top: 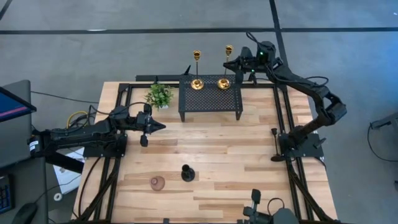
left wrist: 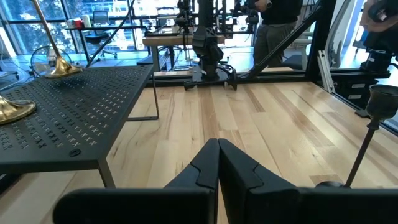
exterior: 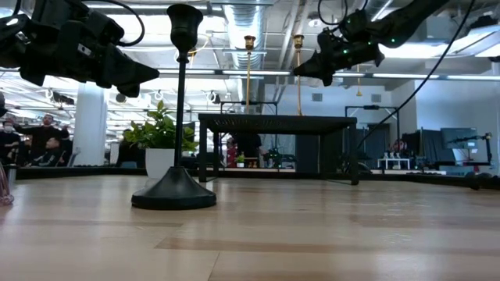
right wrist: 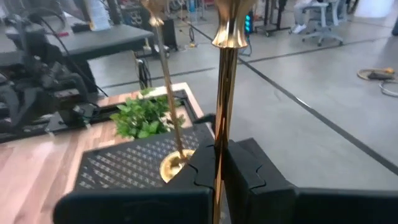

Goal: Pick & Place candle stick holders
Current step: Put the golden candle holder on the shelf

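Observation:
Two shiny gold candle stick holders stand by their round bases on the black mesh stand (top: 210, 99) at the table's far side: the left one (top: 197, 70) and the right one (top: 226, 67). My right gripper (top: 230, 63) is shut on the right one's stem. A short black holder (top: 187, 173) and a squat pinkish-brown one (top: 158, 183) stand on the table near the front. My left gripper (top: 160, 127) is shut and empty, above the table's left middle; its fingers meet in the left wrist view (left wrist: 217, 163). My right gripper pinches the right gold holder's thin stem (right wrist: 219, 112) between its two fingers (right wrist: 244, 168), in the stem's upper half below the cup. The fingers come about level from the table's right and lie across the stem. The holder stands upright, its base (top: 224, 83) on the mesh stand.
A small green potted plant (top: 160, 94) stands left of the mesh stand. The black holder (exterior: 176, 125) rises tall in the low view's foreground. Bare wood lies between the stand and the front holders. People show in the room behind.

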